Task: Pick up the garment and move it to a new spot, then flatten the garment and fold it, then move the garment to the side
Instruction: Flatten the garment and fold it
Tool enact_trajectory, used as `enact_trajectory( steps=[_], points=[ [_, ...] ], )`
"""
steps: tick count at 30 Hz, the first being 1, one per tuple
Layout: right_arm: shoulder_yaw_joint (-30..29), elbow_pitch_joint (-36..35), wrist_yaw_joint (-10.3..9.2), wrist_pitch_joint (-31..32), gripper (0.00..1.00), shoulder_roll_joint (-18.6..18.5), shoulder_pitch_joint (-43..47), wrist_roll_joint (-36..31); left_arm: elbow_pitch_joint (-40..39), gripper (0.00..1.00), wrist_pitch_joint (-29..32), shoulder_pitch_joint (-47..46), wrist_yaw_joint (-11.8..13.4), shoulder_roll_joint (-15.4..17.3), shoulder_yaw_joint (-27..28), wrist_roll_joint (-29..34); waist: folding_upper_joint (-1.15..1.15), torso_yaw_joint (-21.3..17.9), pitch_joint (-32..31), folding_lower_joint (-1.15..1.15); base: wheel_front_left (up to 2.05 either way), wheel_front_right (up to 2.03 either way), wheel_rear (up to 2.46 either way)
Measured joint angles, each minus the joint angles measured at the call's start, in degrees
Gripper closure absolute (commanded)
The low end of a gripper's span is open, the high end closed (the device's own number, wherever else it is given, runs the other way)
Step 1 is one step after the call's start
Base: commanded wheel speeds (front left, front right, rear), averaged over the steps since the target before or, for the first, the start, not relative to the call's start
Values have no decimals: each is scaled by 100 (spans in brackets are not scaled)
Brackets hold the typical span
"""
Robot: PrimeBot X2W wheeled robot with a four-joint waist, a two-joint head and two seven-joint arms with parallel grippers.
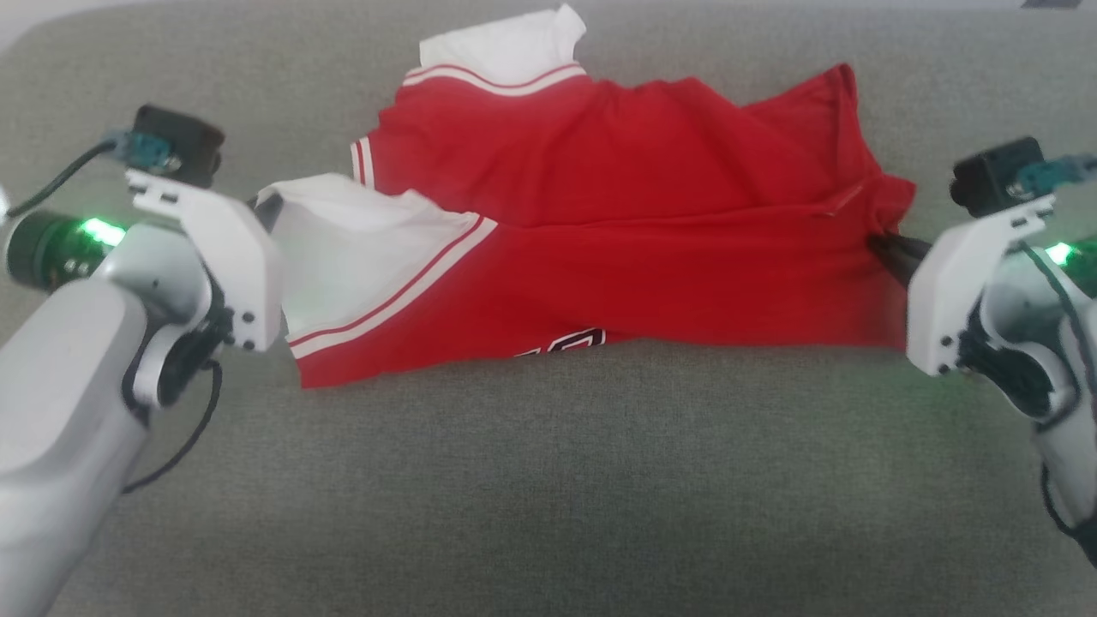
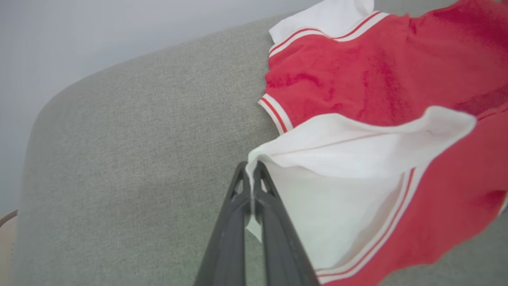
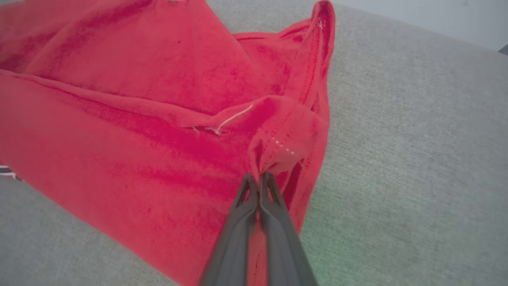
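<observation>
Left tool (image 2: pixel 252 167) is clamped on a white corner and right tool (image 3: pixel 260 176) on the bunched red hem. The red knit basketball jersey with white panels and striped trim (image 1: pixel 600 257) spans between them on the grey upholstered surface (image 1: pixel 548 480), numerals peeking at the near edge and the far half rumpled. Looks light, limp, not slippery. Grip hems and corners, keep it taut.

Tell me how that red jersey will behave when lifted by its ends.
Likely floppy: the jersey creases and bunches between the left pincer and right pincer, so its middle should sag. Probably light: small pinches at a white corner and red hem hold it.
</observation>
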Motion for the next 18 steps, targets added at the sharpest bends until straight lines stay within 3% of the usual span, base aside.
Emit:
enact_trajectory(
  steps=[13,15,16,17,18],
  points=[
    [571,1483,-2,-210,100,454,-1094,-82,2533,100,104,-1067,-903,-957,-241,-234,0,-106,472,0,0,0,0],
    [645,1601,-2,-241,69,490,-1176,-32,2794,100,154,-1191,-992,-1049,-246,-298,0,-117,471,0,0,0,0],
    [662,1650,-2,-286,52,516,-1203,7,2898,74,176,-1254,-1026,-1079,-246,-324,0,-122,459,0,0,0,0],
    [688,1696,-2,-304,2,528,-1228,27,2974,58,203,-1313,-1061,-1092,-271,-321,0,-127,442,0,0,0,0],
    [705,1730,-2,-353,0,533,-1237,59,3045,42,213,-1362,-1085,-1106,-264,-324,0,-131,418,0,0,0,0]
  ],
)
